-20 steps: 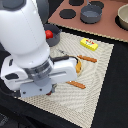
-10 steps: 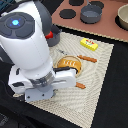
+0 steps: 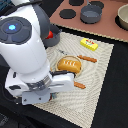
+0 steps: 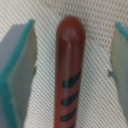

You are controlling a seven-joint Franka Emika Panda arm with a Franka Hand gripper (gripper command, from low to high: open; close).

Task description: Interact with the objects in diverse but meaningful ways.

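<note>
In the wrist view a brown sausage [image 4: 70, 70] with dark grill stripes lies on the woven mat [image 4: 45, 20]. My gripper [image 4: 70, 65] is open and straddles it, with one teal-edged finger [image 4: 20, 65] on each side and a gap to the sausage on both. In the exterior view that sausage [image 3: 80, 85] pokes out from under my wrist, and the fingers are partly hidden by the arm. A golden scored bread loaf [image 3: 69, 65] sits just behind it. A second sausage [image 3: 88, 58] and a yellow packet block [image 3: 89, 44] lie further back on the mat.
A red tomato [image 3: 49, 35] rests in a grey pot [image 3: 55, 37] behind the arm. On the brown stove board [image 3: 107, 27] stand a grey-blue pot [image 3: 91, 13] and a tan bowl [image 3: 122, 17]. The beige mat [image 3: 100, 95] lies on a black table.
My wrist has shifted and come down over the near sausage, uncovering the bread loaf that it hid a second ago. The things on the mat have not moved.
</note>
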